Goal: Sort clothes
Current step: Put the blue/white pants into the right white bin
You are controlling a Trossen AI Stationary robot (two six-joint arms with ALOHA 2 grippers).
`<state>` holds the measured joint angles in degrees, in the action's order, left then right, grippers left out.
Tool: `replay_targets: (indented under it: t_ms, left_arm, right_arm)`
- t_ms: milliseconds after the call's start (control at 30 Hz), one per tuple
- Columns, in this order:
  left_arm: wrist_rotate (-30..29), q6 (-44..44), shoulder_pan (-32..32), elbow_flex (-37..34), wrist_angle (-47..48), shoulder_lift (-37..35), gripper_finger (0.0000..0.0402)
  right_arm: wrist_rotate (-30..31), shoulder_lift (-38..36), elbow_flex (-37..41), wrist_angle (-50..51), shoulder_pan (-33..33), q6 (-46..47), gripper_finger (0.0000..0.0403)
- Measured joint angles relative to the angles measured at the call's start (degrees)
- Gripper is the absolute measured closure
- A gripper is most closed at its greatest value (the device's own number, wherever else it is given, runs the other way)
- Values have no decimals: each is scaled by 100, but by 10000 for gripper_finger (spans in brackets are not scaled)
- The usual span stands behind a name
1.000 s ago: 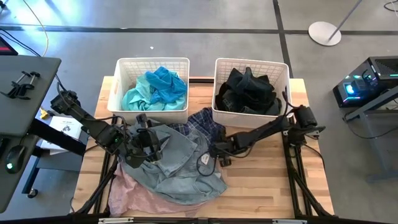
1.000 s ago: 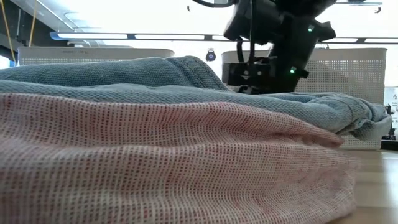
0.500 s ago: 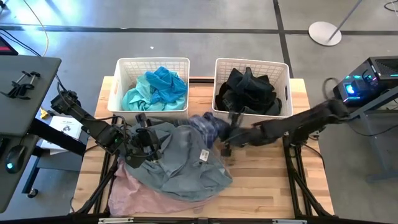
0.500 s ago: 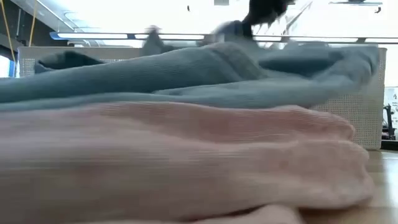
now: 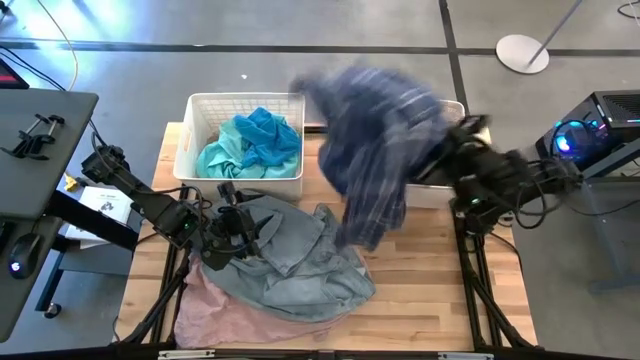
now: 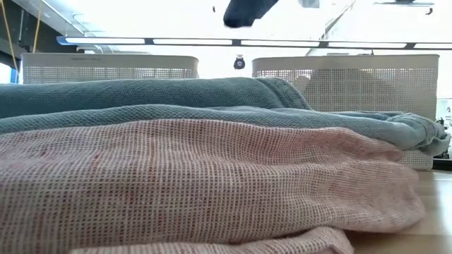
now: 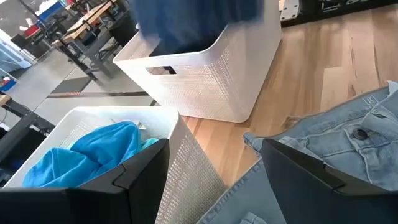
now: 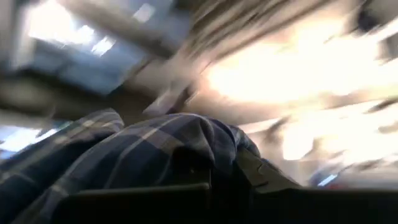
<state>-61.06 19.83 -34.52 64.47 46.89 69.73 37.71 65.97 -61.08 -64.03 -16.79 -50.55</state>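
Note that the right gripper (image 5: 440, 165), jaws clenched on the navy-white plaid garment (image 5: 372, 150), has swung it up off the bench pile to upper centre over the right white slatted basket (image 7: 211, 81), ready for release, while the left gripper (image 5: 235, 235), jaws released, hovers well above the grey-blue denim garment (image 5: 290, 265).

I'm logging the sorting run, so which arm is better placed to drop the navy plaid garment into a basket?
The right. Its gripper holds the navy-white plaid fabric garment lifted over the right white slatted plastic basket. The left gripper hovers well above the grey-blue denim garment.
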Motion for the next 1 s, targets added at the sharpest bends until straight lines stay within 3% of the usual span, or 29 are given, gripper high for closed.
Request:
replay_targets:
  t_ms: [133,233,333,467,567,667,700,767,867,933,1000]
  left_arm:
    - [-2,-1,0,0,2,0,154]
    - [-2,-28,0,0,1,0,154]
    - [-2,-56,-2,-1,2,0,154]
    - [-2,-91,-2,-2,0,0,154]
    - [-4,-95,-1,0,0,0,154]
    - [-4,-95,-2,0,0,0,154]
    - [-2,-95,-2,-2,0,0,154]
    - [27,-95,0,0,0,0,154]
    - [44,-154,-2,-1,-23,0,154]
    - [39,-205,-2,-1,-104,0,154]
    - [37,-257,-2,0,-158,0,154]
  right_arm:
    - [246,-172,-8,-1291,227,-1824,398]
    - [1008,-351,-5,-1142,547,-2260,399]
    - [2248,-515,-2,-423,848,-2297,400]
    - [3828,-549,-2,1442,1298,-1296,400]
    - [3953,-544,5,3989,1555,794,401]
    - [3095,-571,5,6899,1984,3689,402]
    - [2442,-576,5,7755,2221,4763,402]
    - [533,-538,5,9122,2926,6396,402]
    - [-1837,-208,6,10479,3941,7438,402]
    - [-2501,105,147,10833,4381,7667,402]
    - [-2788,410,332,10798,4670,7638,402]
